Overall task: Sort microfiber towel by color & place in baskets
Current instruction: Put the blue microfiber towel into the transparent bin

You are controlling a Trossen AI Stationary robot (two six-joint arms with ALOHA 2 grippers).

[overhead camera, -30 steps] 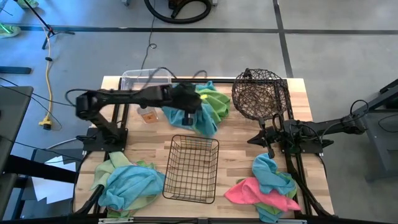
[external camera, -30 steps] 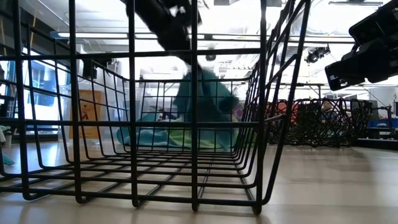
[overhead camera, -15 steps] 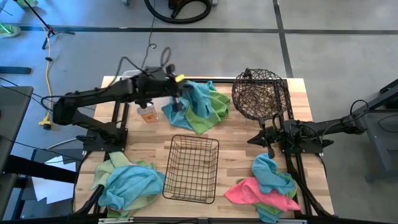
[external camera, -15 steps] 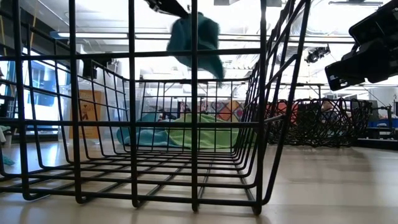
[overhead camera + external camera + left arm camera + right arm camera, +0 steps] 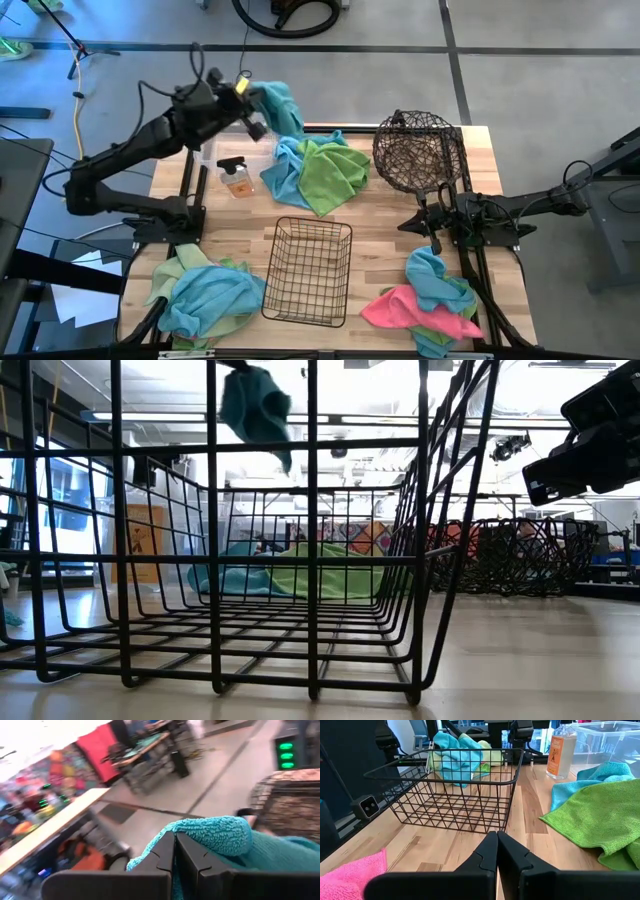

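A light blue towel (image 5: 278, 103) was held clamped in the left gripper (image 5: 252, 100), raised just beside the clear plastic bin (image 5: 232, 150); the right gripper (image 5: 432, 226) was closed empty.

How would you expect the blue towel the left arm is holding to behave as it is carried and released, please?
Probably floppy: the blue towel droops in loose folds below the left gripper, whose fingers pinch one bunched edge. It looks light, hanging from that small pinch. Its fuzzy pile seems unlikely to slip, and it would likely land crumpled, like the towels in the pile beneath.
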